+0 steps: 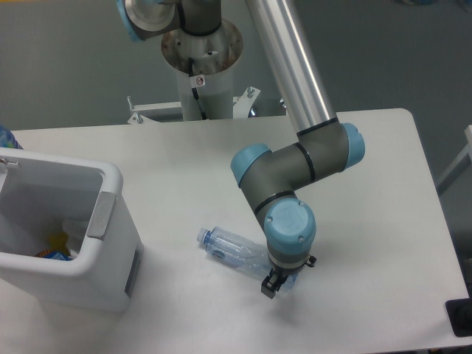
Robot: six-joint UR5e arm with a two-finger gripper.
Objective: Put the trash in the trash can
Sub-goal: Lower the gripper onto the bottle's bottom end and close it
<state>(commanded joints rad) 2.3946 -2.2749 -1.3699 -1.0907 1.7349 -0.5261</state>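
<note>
A crushed clear plastic bottle (232, 251) with a bluish cap lies on its side on the white table, cap pointing left. This is the trash in view. My gripper (274, 284) hangs down over the bottle's right end, its dark fingers (268, 287) low at the table and straddling that end. The jaws look open, and the bottle rests still on the table. The trash can (103, 214), a large white bin with a grey handle patch, stands at the left, well apart from the bottle.
Some colourful items (51, 249) lie at the bottom of the bin. The arm's base column (203, 66) rises at the back edge of the table (369, 221). A dark object (461, 317) sits at the table's front right corner.
</note>
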